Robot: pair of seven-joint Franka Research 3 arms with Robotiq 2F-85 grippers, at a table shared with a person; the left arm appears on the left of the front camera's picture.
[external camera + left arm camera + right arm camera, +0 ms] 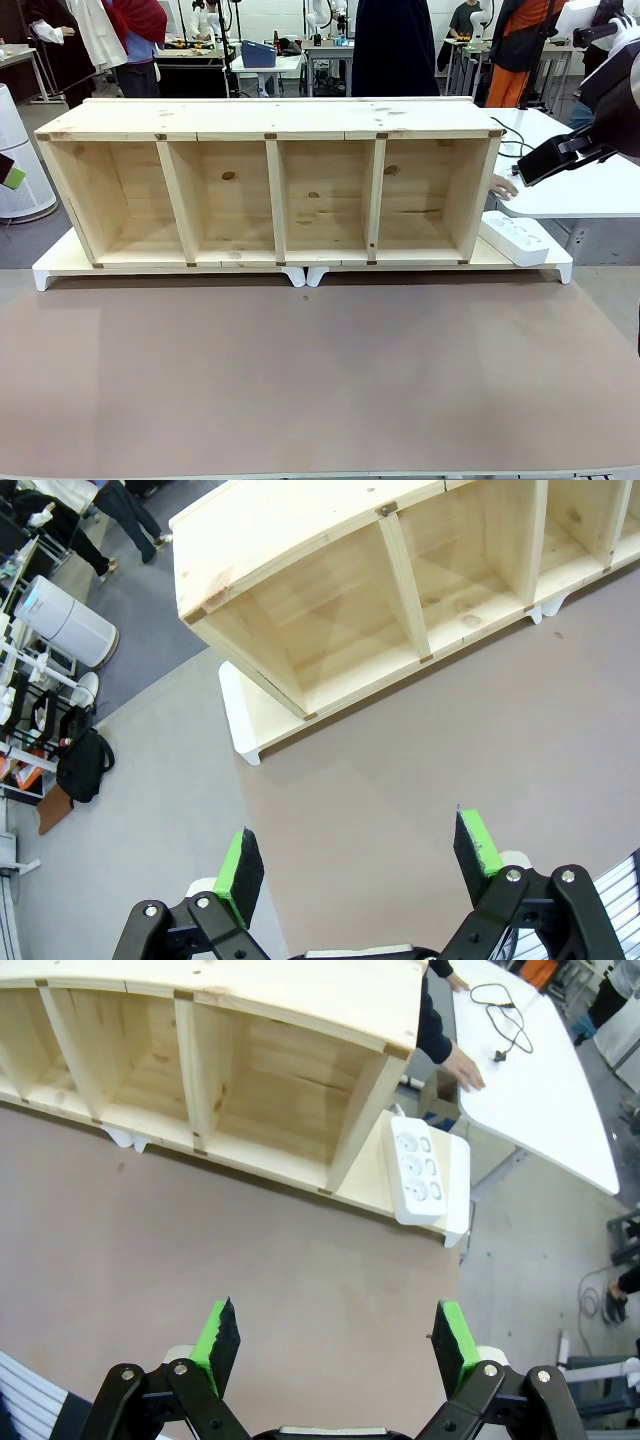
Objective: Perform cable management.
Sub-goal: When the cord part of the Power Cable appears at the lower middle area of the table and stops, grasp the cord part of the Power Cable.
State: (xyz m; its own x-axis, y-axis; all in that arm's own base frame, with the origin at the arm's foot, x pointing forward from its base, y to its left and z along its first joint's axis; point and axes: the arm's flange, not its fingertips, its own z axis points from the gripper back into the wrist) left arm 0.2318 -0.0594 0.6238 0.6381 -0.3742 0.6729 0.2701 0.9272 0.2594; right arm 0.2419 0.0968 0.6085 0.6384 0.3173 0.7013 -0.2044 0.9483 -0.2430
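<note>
The thin black cable [507, 1018] lies in loose loops on a white side table [560, 1100] beyond the shelf's right end, its plug [497, 1055] lying near a person's hand [463, 1066]. In the front view the cable [504, 137] peeks out behind the shelf's top right corner, and the hand [503, 186] rests on the table edge. My right gripper [335, 1335] hangs open high over the brown tabletop, far from the cable, with nothing between its green pads [219, 1332]. My left gripper [360, 855] is open and empty too, above the left part of the table.
A long wooden shelf [270, 120] with several compartments lies on white boards [60, 262] across the table's far side. A white power strip [513, 238] rests at its right end. Brown tabletop [300, 380] spreads in front. A white air purifier [65, 630] stands on the floor.
</note>
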